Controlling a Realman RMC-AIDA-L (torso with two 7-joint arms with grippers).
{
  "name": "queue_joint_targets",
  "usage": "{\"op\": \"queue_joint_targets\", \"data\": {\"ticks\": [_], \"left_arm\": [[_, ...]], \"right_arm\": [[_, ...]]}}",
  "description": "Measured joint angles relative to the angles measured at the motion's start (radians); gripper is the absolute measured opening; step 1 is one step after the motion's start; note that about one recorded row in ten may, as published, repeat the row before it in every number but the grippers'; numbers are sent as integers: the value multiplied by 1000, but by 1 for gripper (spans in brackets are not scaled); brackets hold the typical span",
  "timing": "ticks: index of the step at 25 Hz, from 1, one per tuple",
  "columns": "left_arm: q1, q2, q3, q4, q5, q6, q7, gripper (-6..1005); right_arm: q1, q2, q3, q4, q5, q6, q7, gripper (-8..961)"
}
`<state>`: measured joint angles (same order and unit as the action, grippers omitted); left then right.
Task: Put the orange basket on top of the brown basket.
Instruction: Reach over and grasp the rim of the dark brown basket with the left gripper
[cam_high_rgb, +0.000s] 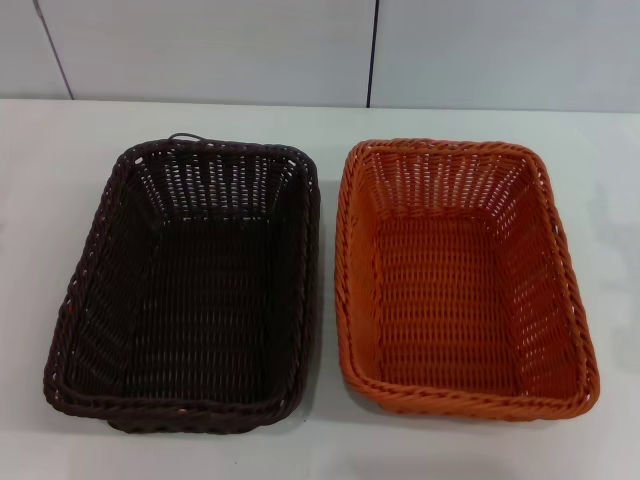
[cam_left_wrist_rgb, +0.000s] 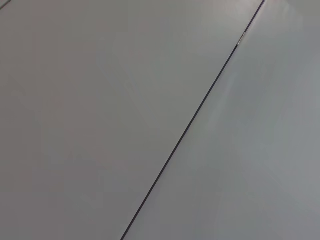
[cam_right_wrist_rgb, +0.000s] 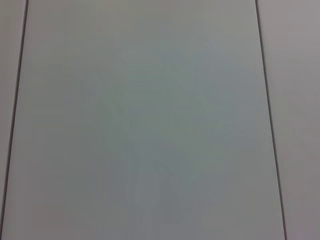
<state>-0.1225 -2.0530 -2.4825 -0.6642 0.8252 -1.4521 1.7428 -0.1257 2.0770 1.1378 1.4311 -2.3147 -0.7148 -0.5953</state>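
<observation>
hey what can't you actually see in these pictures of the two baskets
- Both claws: in no view; the head view shows no arm, so their place and state can't be seen.
- Both wrist views: only pale panels with dark seams, no basket, no table.
- Brown basket: the outer faces of its sides, hidden by its own rim in the head view.
- Orange basket: what lies under its woven floor.
- Table: cut off by the edges of the head view.

Looks like lab or test cell to me, not home. I see plain white table (cam_high_rgb: 60, 160), grey panel wall (cam_high_rgb: 200, 50) with dark seams (cam_high_rgb: 373, 50) at far side.
</observation>
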Motion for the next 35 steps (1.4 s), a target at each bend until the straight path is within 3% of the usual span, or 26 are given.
{"op": "queue_joint_targets", "data": {"ticks": [35], "left_arm": [[-11,-3,11,14,0,-1,-1,587]], "right_arm": [[8,-2,8,-3,0,-2,1,779]]}}
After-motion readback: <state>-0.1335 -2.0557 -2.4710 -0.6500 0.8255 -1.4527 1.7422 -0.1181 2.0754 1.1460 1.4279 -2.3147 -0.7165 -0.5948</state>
